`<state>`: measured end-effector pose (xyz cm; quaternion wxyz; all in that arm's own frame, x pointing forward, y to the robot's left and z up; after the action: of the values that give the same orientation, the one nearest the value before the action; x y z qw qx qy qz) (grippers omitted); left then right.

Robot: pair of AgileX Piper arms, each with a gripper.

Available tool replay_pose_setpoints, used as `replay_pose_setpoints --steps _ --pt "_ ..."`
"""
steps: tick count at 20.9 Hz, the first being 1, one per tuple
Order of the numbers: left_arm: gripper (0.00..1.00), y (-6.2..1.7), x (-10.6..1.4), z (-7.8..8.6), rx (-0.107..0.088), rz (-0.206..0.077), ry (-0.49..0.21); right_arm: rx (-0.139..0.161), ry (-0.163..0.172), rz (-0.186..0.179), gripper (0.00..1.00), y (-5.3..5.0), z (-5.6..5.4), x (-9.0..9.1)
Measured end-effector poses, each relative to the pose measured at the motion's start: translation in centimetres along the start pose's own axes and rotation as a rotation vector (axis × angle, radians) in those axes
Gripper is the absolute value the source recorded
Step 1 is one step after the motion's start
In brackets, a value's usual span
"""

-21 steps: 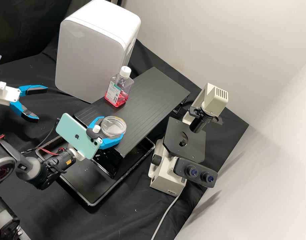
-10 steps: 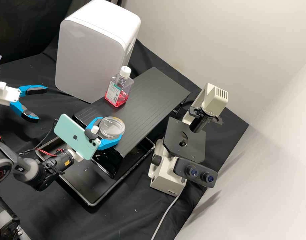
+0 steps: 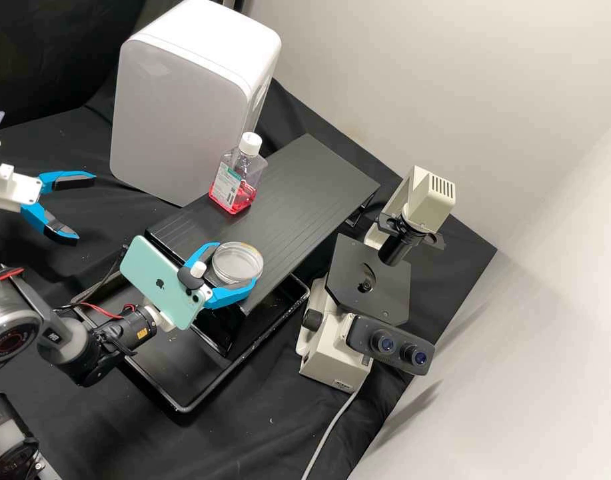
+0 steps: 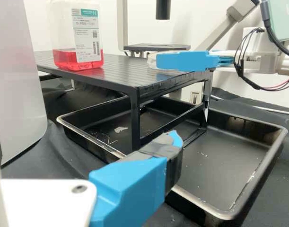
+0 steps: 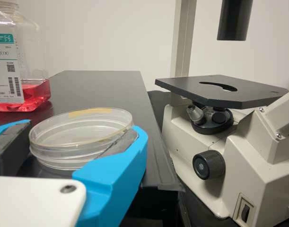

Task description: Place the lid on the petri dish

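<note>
Sliding the petri dish with the right hand along the near end of the black rack, ending a little closer to the rack's microscope-side corner than half a second ago. Keeping the left hand where it was, well off the rack's left side.

Noting the desk under black cloth, carrying the rack and all else. Noting a white box-shaped device standing upright just beside the rack's left long edge, taller than the rack. Seeing the rack standing as a flat ribbed platform on legs inside a shallow black tray, which is reaching out past the rack's near end. Seeing a white microscope standing just beside the rack's right long edge. Spotting a teal phone riding on the right wrist, off the rack's near end. Finding a flask of red liquid, white cap on, standing upright on the rack's top near its left edge, well apart from the dish.

Gripping the dish between the right hand's two blue fingers, closed against its clear wall; unable to tell whether resting on the rack's top or held just above it. Seeing a clear lid seemingly already sitting on the dish. Holding the left hand spread wide, with nothing between.
</note>
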<state>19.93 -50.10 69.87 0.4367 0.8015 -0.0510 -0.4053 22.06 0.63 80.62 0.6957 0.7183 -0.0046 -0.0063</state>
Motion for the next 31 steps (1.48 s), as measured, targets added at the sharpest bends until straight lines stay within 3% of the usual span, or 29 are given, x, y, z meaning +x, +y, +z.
replay_pose_setpoints --steps 5,6,16,27,29,31 --pt "1.0 0.0 0.0 0.0 0.0 0.0 0.0 -0.001 -0.001 -0.001 0.0 -0.08 0.09 0.05" --pt "1.0 0.0 0.0 0.0 0.0 0.0 0.0 -0.001 -0.002 -0.002 1.0 -0.11 0.11 0.06" --pt "1.0 0.0 0.0 0.0 0.0 0.0 0.0 -0.046 0.012 -0.007 1.0 -0.3 -0.24 0.22" --pt "1.0 0.0 0.0 -0.01 -0.001 0.001 0.001 -0.046 0.012 -0.007 1.0 -0.3 -0.24 0.22" --pt "1.0 0.0 0.02 0.01 0.002 0.001 0.002 -0.046 0.012 -0.007 1.0 -0.3 -0.24 0.22" --pt "1.0 0.04 0.05 -0.03 0.02 0.007 0.015 -0.046 0.014 -0.006 1.0 -0.26 -0.28 0.2"
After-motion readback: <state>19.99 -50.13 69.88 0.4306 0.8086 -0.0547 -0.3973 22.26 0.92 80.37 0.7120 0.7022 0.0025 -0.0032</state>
